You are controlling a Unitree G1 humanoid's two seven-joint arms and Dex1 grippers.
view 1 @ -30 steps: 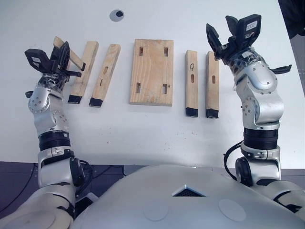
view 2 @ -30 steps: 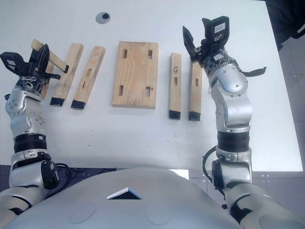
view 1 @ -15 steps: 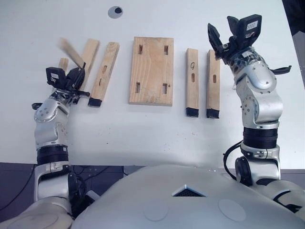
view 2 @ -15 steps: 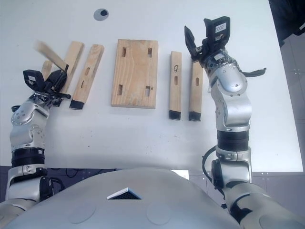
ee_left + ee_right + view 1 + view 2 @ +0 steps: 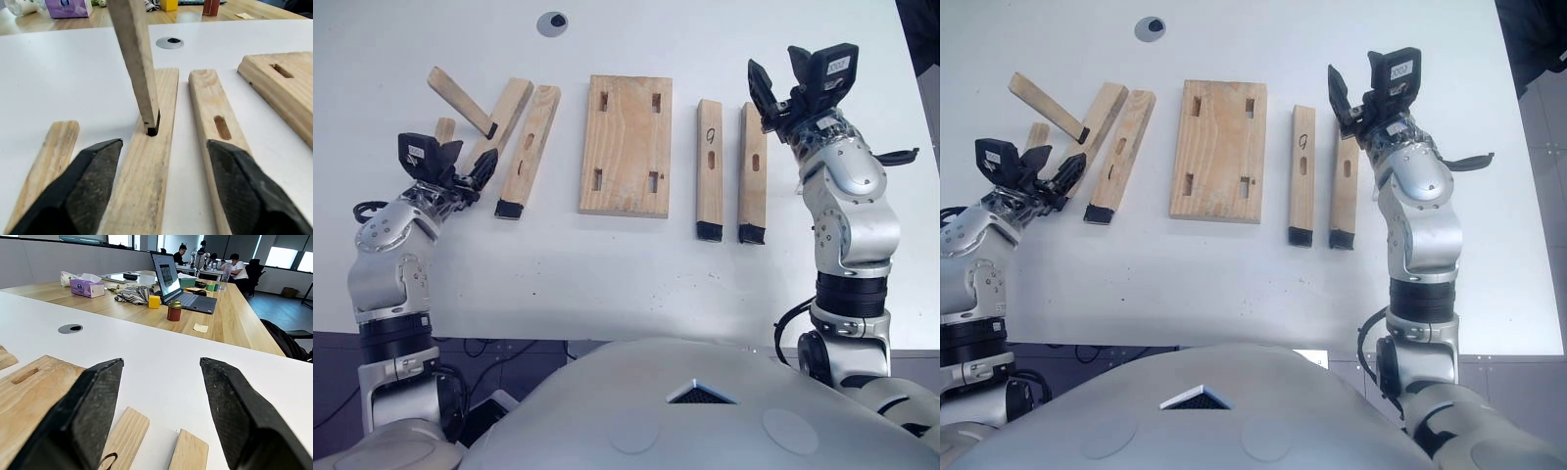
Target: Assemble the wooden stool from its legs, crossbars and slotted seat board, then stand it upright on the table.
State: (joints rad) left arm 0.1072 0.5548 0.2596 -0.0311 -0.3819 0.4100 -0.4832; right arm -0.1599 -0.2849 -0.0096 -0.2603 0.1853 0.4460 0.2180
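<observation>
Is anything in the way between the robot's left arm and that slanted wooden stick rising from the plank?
Nothing visible does. The open left end effector sits low over the flat light wooden leg, and the slim light wooden crossbar rises tilted from that leg just ahead; only bare wood lies between.

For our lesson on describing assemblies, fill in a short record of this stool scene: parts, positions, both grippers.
seat board: flat, middle, slots up
right legs: two, flat, side by side
left legs: two, flat
crossbar: tilted, lower end at outer left leg's slot
second crossbar: flat, beside that leg
left gripper: open, empty, near that leg
right gripper: open, empty, near right legs' far ends
</observation>
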